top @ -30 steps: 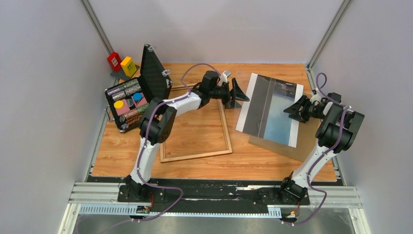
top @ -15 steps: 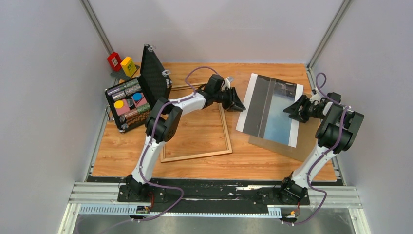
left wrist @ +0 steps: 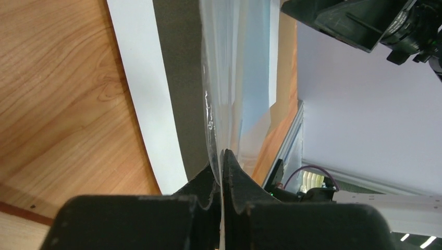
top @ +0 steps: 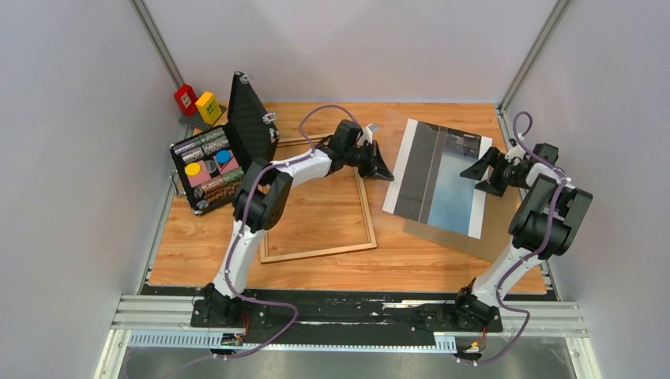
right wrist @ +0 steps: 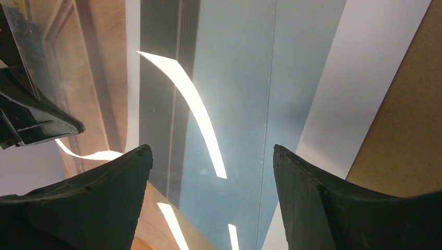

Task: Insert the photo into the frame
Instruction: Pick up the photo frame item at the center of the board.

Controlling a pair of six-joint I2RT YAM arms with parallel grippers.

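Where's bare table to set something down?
Bare wood: the near strip between the thin wooden picture frame and the table's near edge, and the near-left corner, nearer than the open black case. Crowded: the right side, cityscape paper photo on brown backing board, left pincer clamping a clear pane.

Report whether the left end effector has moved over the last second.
Yes. The left end effector has shifted slightly toward the arm bases along the frame's right rail, and it has closed on the clear pane.

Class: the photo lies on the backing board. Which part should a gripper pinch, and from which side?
Probably its white right margin, approached low from the right, beside the open right gripper: the photo is a thin sheet lying flat, so only an edge can be pinched.
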